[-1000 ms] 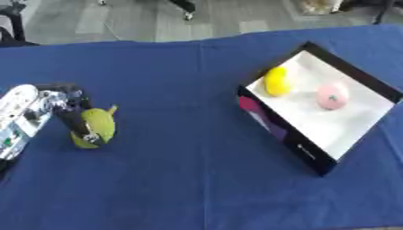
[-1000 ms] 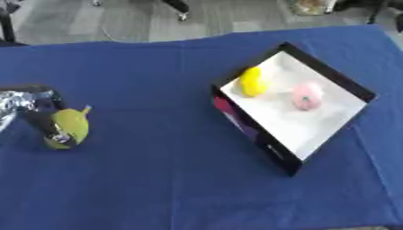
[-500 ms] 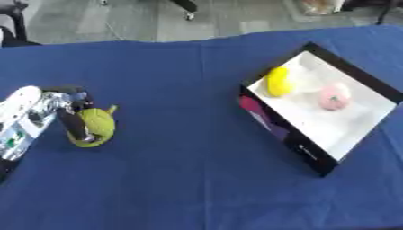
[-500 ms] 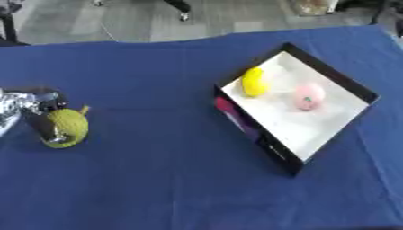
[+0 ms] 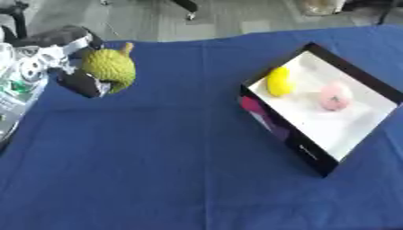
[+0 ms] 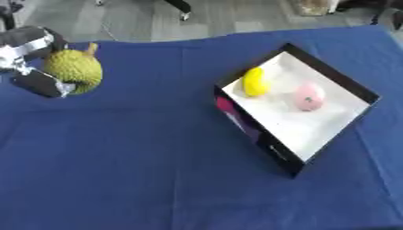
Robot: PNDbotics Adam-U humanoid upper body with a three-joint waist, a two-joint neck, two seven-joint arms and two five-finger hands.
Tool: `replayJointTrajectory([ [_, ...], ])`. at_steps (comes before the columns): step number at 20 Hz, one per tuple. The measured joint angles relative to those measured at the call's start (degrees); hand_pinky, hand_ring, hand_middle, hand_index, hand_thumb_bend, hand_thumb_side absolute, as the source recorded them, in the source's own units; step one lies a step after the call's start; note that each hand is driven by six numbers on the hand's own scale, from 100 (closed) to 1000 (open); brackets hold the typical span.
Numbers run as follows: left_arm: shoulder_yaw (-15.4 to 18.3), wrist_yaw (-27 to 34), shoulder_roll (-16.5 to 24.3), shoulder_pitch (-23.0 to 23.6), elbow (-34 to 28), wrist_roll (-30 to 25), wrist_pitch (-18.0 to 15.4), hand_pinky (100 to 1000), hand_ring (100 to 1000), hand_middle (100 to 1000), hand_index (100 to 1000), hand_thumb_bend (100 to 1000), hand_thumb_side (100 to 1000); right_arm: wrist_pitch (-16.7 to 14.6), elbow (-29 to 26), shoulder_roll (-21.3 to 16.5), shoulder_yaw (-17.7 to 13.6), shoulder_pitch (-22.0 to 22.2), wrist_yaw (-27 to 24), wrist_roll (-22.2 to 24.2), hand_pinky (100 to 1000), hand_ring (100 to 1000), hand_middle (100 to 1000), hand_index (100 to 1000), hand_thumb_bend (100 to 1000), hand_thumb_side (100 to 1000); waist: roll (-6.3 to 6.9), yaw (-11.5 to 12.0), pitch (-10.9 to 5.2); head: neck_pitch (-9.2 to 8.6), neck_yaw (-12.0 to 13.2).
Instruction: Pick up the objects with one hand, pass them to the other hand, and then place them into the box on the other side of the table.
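Observation:
My left hand (image 5: pixel 67 60) is at the upper left, its fingers and thumb curled round a bumpy green fruit (image 5: pixel 110 69) with a short stem, held up off the blue cloth. To the right lies a black-rimmed box (image 5: pixel 362 83) with a white floor. Inside it are a yellow fruit (image 5: pixel 278 81) near the upper left wall and a pink fruit (image 5: pixel 334 96) beside it. The right hand shows in neither view.
A blue cloth (image 5: pixel 181 166) covers the whole table. Beyond its far edge is a grey floor with chair legs (image 5: pixel 187 6). The box's near wall carries a pink and dark print (image 5: pixel 264 117).
The left hand has lifted the green fruit off the cloth and carried it up and slightly right. The camera has not shifted, so the rest of the picture sits the same.

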Motion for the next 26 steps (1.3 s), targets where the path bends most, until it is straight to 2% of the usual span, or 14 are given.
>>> replayJointTrajectory([
  [2,0.2,-0.5,0.0,0.0,-1.7,0.5,0.5,795,741,665,588,148,100,0.1,-0.3,0.0,0.0,-0.3,-0.5,0.0,991,1000,1000,1000,100,359,0.00,0.0,0.00,0.00,0.0],
  [3,0.2,-0.6,0.0,0.0,-2.2,0.6,0.6,793,744,660,595,100,100,0.1,-0.4,0.0,0.0,-0.3,-0.7,0.0,987,1000,1000,1000,100,323,0.00,0.1,0.00,0.00,0.0],
  [5,0.8,-0.9,-0.5,0.0,-3.4,1.0,1.0,800,759,670,594,100,100,-0.1,-1.0,0.0,0.4,-1.0,-1.0,0.2,985,1000,1000,1000,100,281,-0.01,0.1,0.00,0.00,-0.5],
  [8,2.0,-2.2,-3.3,0.6,-5.6,2.2,2.2,799,759,668,594,100,100,-0.1,-2.7,0.0,2.1,-4.3,-1.0,1.4,984,1000,1000,1000,100,266,-0.04,0.1,0.00,0.00,-1.1],
  [9,2.0,-2.8,-4.3,0.7,-5.8,2.7,2.7,793,751,657,596,100,104,0.0,-3.0,0.0,2.5,-5.1,-0.7,1.7,983,1000,1000,1000,100,209,-0.07,0.1,0.00,0.00,-1.2],
  [11,2.0,-3.5,-6.0,0.9,-6.2,3.5,3.5,791,746,655,597,100,108,0.1,-3.4,0.3,3.6,-6.4,-0.1,2.5,982,1000,1000,1000,100,193,-0.25,0.1,0.00,0.00,-2.1],
  [16,2.0,-5.8,-11.7,2.2,-5.6,5.2,5.2,790,743,651,598,100,121,0.4,-2.6,2.3,7.4,-11.7,3.3,5.6,983,1000,1000,1000,100,181,-0.73,0.3,0.00,0.00,-3.7],
  [26,1.5,-7.8,-17.7,3.7,-3.4,8.4,8.3,788,742,643,598,100,139,-2.6,0.3,5.6,11.9,-15.1,10.9,8.8,979,1000,1000,1000,100,108,-1.27,0.8,0.00,0.00,-5.2],
])
